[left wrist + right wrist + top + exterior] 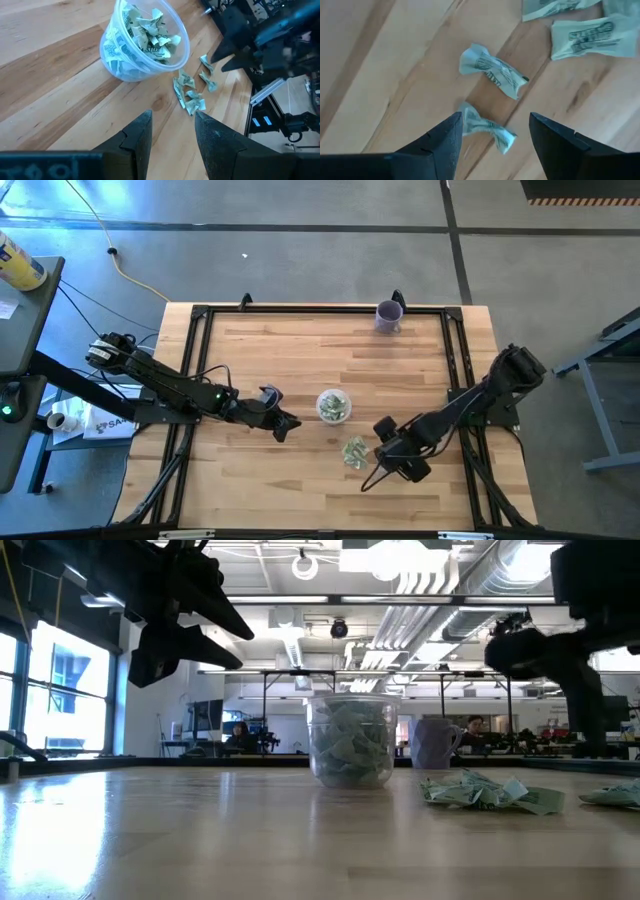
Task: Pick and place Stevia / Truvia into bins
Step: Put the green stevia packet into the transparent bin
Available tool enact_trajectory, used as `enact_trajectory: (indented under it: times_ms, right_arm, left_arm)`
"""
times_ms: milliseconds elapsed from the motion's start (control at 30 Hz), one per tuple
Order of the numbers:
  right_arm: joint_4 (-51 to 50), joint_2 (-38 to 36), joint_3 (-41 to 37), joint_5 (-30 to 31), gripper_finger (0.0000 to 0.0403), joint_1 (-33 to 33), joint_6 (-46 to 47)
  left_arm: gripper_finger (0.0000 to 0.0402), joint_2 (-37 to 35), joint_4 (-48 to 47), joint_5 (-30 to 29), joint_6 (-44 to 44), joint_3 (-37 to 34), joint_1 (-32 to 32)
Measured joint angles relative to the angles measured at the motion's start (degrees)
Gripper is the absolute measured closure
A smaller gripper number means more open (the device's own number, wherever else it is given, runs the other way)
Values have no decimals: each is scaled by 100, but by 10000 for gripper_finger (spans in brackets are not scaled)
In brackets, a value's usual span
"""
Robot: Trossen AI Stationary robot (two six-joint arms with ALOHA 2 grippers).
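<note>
The wooden table (300,360) fills the frame centre. On it, at centre, stands the clear cup (333,406), full of sachets. The left gripper (283,425), jaws apart and empty, waits left of it. The right gripper (385,470), jaws apart, hovers lower right beside loose sachets (354,452).

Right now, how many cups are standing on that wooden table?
2. A clear plastic cup full of pale green sachets stands mid-table between the arms; a purple cup stands at the far edge, near the black frame.
</note>
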Motion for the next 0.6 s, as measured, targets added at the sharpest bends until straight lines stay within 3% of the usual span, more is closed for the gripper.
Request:
enact_trajectory:
  times_ms: [200,600]
  right_arm:
    - [-22,394,0,-75,193,-75,-228]
    - [-430,405,0,-104,198,-135,-1039]
  left_arm:
    - [220,0,2,-11,1,0,0]
    - [220,0,0,-21,15,0,0]
